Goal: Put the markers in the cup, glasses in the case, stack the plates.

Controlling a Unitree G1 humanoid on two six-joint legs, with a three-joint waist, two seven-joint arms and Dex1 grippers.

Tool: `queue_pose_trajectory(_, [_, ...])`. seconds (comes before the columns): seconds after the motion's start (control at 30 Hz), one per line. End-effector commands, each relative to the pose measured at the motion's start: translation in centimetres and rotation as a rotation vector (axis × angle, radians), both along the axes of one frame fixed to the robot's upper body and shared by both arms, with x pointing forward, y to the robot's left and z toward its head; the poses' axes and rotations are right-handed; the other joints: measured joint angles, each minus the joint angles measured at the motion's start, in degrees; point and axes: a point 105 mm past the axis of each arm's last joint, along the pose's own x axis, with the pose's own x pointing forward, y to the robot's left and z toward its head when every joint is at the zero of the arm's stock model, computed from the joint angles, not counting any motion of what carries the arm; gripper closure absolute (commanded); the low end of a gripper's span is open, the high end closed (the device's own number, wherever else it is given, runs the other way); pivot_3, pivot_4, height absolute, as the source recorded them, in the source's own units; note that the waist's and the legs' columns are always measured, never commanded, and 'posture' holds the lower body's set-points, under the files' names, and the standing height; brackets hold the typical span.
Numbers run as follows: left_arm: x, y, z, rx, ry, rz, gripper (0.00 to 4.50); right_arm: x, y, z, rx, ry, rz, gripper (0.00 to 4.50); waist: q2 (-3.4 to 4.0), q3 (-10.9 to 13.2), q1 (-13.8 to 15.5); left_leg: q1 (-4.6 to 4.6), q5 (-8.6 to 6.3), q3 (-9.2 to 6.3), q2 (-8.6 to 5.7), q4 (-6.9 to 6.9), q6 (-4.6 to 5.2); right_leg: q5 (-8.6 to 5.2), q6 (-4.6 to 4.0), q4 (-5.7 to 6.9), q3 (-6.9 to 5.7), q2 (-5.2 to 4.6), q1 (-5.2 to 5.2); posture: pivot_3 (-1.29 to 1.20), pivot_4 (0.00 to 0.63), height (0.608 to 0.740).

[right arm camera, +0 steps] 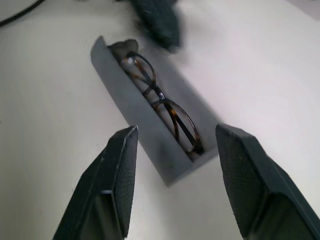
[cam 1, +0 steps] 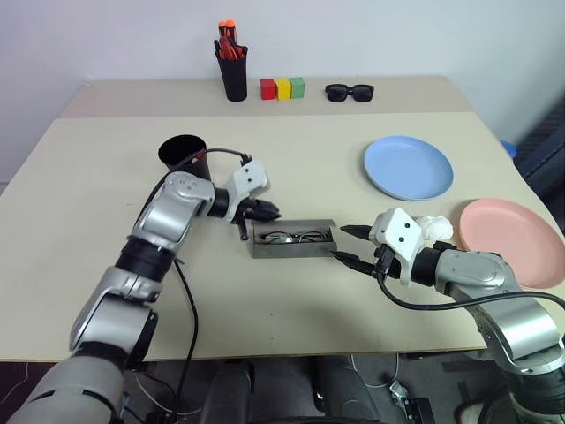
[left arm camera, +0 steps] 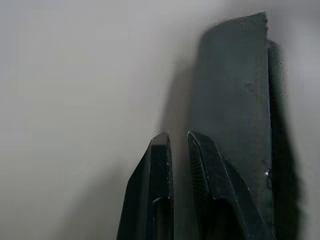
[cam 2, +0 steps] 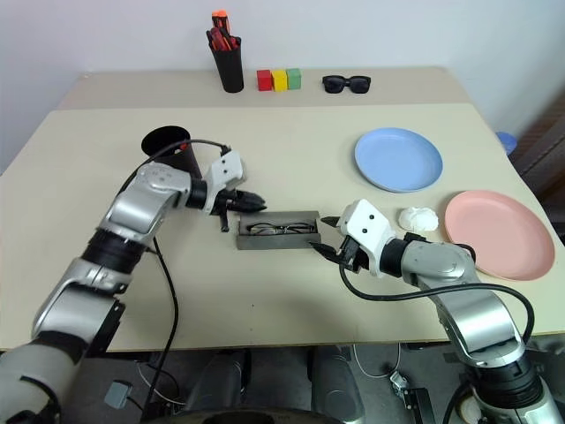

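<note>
The grey case (cam 1: 293, 250) lies open at the table's middle, and the tortoiseshell-framed glasses (cam 1: 296, 236) rest inside it, as the right wrist view confirms for the glasses (right arm camera: 165, 107). My left gripper (cam 1: 267, 211) is shut and empty, its tips at the case's left end, beside a grey case wall (left arm camera: 235, 100). At the case's right end my right gripper (cam 1: 348, 245) stands open, its fingers (right arm camera: 117, 175) apart on either side of that end. The black cup (cam 1: 183, 155) stands behind my left arm. Further right are the light blue plate (cam 1: 408, 166) and the pink plate (cam 1: 512, 240), lying apart. The markers are in the black pot at the back.
A crumpled white object (cam 1: 434, 228) lies between my right wrist and the pink plate. Along the back stand a black pen pot (cam 1: 234, 75) of orange-capped pens, three coloured blocks (cam 1: 282, 87) and black sunglasses (cam 1: 350, 91). A black cable (cam 1: 188, 300) trails from my left arm.
</note>
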Motion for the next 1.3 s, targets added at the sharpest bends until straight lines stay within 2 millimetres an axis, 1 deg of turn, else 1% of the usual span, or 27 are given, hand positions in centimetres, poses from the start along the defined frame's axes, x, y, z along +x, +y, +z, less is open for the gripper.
queue_pose_trajectory(0.03, [-2.0,-0.3,0.0,0.025,-0.035,-0.081,3.96,1.4,-0.9,1.3,-0.017,-0.077,-0.062,2.06,0.01,0.0,0.2,0.01,0.0,-0.01,0.0,0.02,0.0,0.0,0.0,0.0,-0.01,0.0,0.01,0.0,0.15,0.74])
queue_pose_trajectory(0.1, [-2.5,0.0,-0.3,0.041,-0.052,-0.093,3.96,2.2,-1.4,1.3,-0.024,-0.086,-0.101,2.06,0.01,0.0,0.2,0.01,0.0,0.02,0.0,0.12,0.0,-0.04,-0.09,-0.01,0.01,-0.01,0.06,0.0,0.15,0.74])
queue_pose_trajectory(0.17, [-1.9,0.1,0.0,0.025,-0.112,-0.058,3.96,3.9,-2.6,1.1,-0.067,-0.107,-0.188,2.06,0.01,0.0,0.2,0.01,0.0,0.03,-0.01,0.17,0.0,-0.1,-0.21,-0.02,0.01,-0.02,0.1,0.0,0.15,0.74])
queue_pose_trajectory(0.2, [-1.5,0.0,0.7,-0.016,-0.151,-0.04,3.96,5.0,-3.4,1.1,-0.095,-0.128,-0.24,2.06,0.01,0.0,0.2,0.01,0.0,0.03,-0.01,0.19,0.0,-0.1,-0.21,-0.02,0.01,-0.02,0.11,0.0,0.15,0.74])
queue_pose_trajectory(0.27, [-0.8,0.0,1.8,-0.078,-0.198,0.0,3.96,6.5,-4.3,1.2,-0.13,-0.155,-0.302,2.06,0.01,0.0,0.2,0.01,0.0,0.05,-0.01,0.25,0.0,-0.09,-0.25,-0.02,0.01,-0.02,0.11,0.0,0.15,0.74])
queue_pose_trajectory(0.33, [-0.1,0.5,3.0,-0.155,-0.235,0.065,3.96,8.2,-5.6,0.9,-0.217,-0.187,-0.368,2.06,0.01,0.0,0.2,-0.01,0.0,0.05,-0.01,0.27,0.0,-0.08,-0.24,-0.02,0.01,-0.02,0.1,0.0,0.15,0.74])
queue_pose_trajectory(0.37, [0.1,0.8,3.6,-0.192,-0.258,0.091,3.96,9.1,-6.4,0.5,-0.279,-0.207,-0.396,2.06,0.01,0.0,0.1,-0.02,0.0,0.05,-0.01,0.27,0.0,-0.07,-0.23,-0.01,0.01,-0.02,0.09,0.0,0.15,0.74])
queue_pose_trajectory(0.4, [0.1,1.0,4.0,-0.214,-0.273,0.105,3.96,9.7,-6.9,0.3,-0.321,-0.221,-0.409,2.06,0.01,0.0,0.0,-0.01,0.0,0.05,-0.01,0.26,0.0,-0.06,-0.22,0.0,0.01,-0.02,0.08,0.0,0.15,0.74])
queue_pose_trajectory(0.43, [0.0,1.4,4.2,-0.237,-0.279,0.122,3.96,10.8,-7.8,0.1,-0.355,-0.232,-0.452,2.06,0.01,0.0,-0.1,0.0,0.0,0.05,0.0,0.23,0.0,-0.05,-0.21,0.0,0.01,-0.02,0.06,0.0,0.15,0.74])
queue_pose_trajectory(0.5, [-0.5,2.0,4.3,-0.265,-0.285,0.137,3.96,12.2,-8.8,-0.4,-0.417,-0.248,-0.487,2.06,0.02,0.0,-0.4,0.03,0.0,0.06,0.0,0.16,0.0,0.04,-0.04,0.01,0.01,-0.01,0.05,0.0,0.15,0.74])
queue_pose_trajectory(0.63, [-1.4,2.8,4.2,-0.3,-0.294,0.16,3.96,13.9,-9.9,-1.0,-0.496,-0.277,-0.505,2.06,0.03,0.0,-1.0,0.01,0.0,0.06,0.0,0.01,0.0,0.03,-0.03,0.0,0.01,-0.03,0.0,0.0,0.15,0.74])
queue_pose_trajectory(0.73, [-2.0,3.5,3.6,-0.31,-0.275,0.212,3.96,15.0,-10.5,-1.4,-0.504,-0.27,-0.525,2.06,0.03,0.0,-1.3,0.0,0.0,0.07,-0.01,0.0,0.0,0.04,-0.02,-0.02,0.02,-0.06,-0.01,0.0,0.15,0.74])
queue_pose_trajectory(0.83, [-2.8,3.6,3.2,-0.319,-0.267,0.23,4.04,15.3,-10.6,-1.1,-0.506,-0.284,-0.514,2.88,0.03,0.0,-1.3,0.04,0.0,0.07,-0.01,0.01,0.0,0.05,-0.03,0.0,0.03,-0.04,0.01,0.0,0.15,0.74])
queue_pose_trajectory(0.93, [-3.1,3.5,3.2,-0.338,-0.273,0.245,4.04,15.1,-10.5,-0.4,-0.495,-0.312,-0.497,4.3,0.04,0.0,-1.3,0.02,0.0,0.08,-0.01,0.01,0.0,0.04,-0.03,0.0,0.04,-0.05,0.0,0.0,0.15,0.74])
queue_pose_trajectory(0.97, [-3.1,3.5,3.2,-0.344,-0.276,0.249,4.04,15.1,-10.5,-0.3,-0.494,-0.318,-0.494,4.46,0.04,0.0,-1.2,0.03,0.0,0.08,-0.01,0.01,0.0,0.04,-0.03,0.0,0.03,-0.05,0.0,0.0,0.15,0.74])
queue_pose_trajectory(1.07, [-2.8,2.9,3.3,-0.359,-0.298,0.255,4.04,14.2,-11.0,0.8,-0.509,-0.364,-0.494,4.46,0.04,0.0,-1.0,0.03,0.0,0.07,-0.01,0.02,0.0,0.04,-0.03,0.0,0.04,-0.05,0.01,0.0,0.15,0.74])
queue_pose_trajectory(1.13, [-2.6,2.6,3.5,-0.371,-0.31,0.256,4.04,13.0,-11.8,2.1,-0.5,-0.389,-0.505,4.46,0.04,0.0,-0.8,0.0,0.0,0.07,-0.02,0.02,0.0,0.04,-0.02,-0.02,0.03,-0.05,0.0,0.0,0.15,0.74])
queue_pose_trajectory(1.2, [-2.4,2.3,3.6,-0.384,-0.31,0.25,4.04,11.2,-12.9,3.4,-0.485,-0.396,-0.529,4.46,0.06,0.0,-0.5,-0.03,0.0,0.07,-0.02,0.01,0.0,0.03,-0.01,-0.03,0.03,-0.06,0.0,0.0,0.15,0.74])
queue_pose_trajectory(1.23, [-2.4,2.0,3.6,-0.389,-0.308,0.239,4.04,10.0,-13.5,4.0,-0.47,-0.383,-0.54,4.46,0.08,0.0,-0.3,-0.02,0.0,0.07,-0.02,0.02,0.0,0.04,-0.01,-0.03,0.03,-0.06,0.0,0.0,0.15,0.74])
queue_pose_trajectory(1.3, [-2.3,1.6,3.4,-0.394,-0.301,0.219,4.04,7.6,-14.6,4.5,-0.46,-0.347,-0.548,4.46,0.08,0.0,0.2,-0.01,-0.01,0.07,-0.03,0.02,0.01,0.03,-0.01,-0.03,0.03,-0.06,0.01,0.0,0.15,0.74])
